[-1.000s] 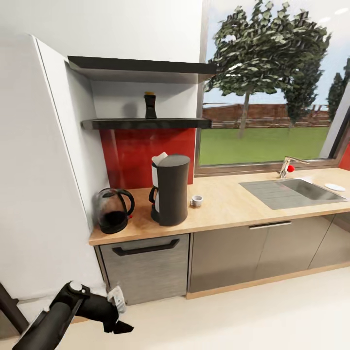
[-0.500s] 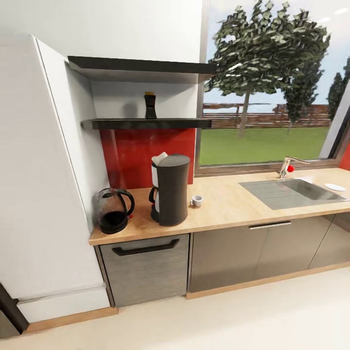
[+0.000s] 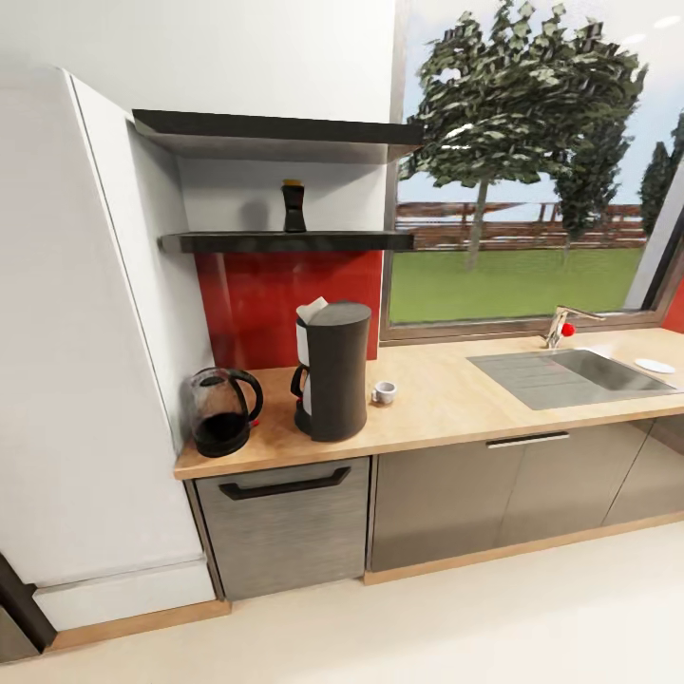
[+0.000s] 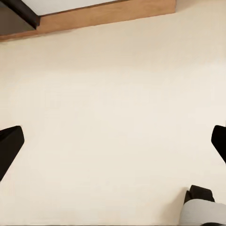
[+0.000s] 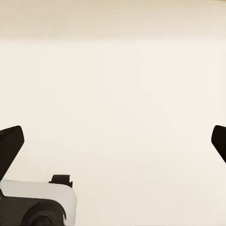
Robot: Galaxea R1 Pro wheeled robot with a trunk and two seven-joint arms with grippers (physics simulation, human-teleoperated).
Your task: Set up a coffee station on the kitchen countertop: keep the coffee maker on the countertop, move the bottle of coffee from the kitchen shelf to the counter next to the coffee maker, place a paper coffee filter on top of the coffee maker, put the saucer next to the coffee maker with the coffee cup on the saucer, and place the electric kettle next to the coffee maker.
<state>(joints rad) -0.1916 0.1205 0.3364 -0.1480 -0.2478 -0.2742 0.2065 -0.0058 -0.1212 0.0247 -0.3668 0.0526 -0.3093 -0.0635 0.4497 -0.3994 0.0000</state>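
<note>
The black coffee maker [image 3: 332, 370] stands on the wooden countertop [image 3: 446, 404], with a white paper filter [image 3: 311, 310] sticking up at its top edge. Left of it is the dark glass electric kettle [image 3: 220, 411]. A small white coffee cup [image 3: 384, 391] sits just right of the maker. On the dark shelf [image 3: 285, 242] above stands the coffee bottle [image 3: 294, 206]. The white saucer [image 3: 655, 365] lies far right, beside the sink. My left gripper [image 4: 113, 146] and my right gripper [image 5: 113, 143] are both open over bare floor, holding nothing.
A sink [image 3: 570, 375] with a tap [image 3: 560, 328] is set into the counter under the window. A tall white cabinet [image 3: 85, 332] borders the counter's left end. Grey cupboard fronts [image 3: 285, 518] run below. Pale floor [image 3: 427, 627] lies between me and the counter.
My left arm, seen low at the left of the head view a second ago, has dropped out of that view. The things on the counter and shelf have not moved.
</note>
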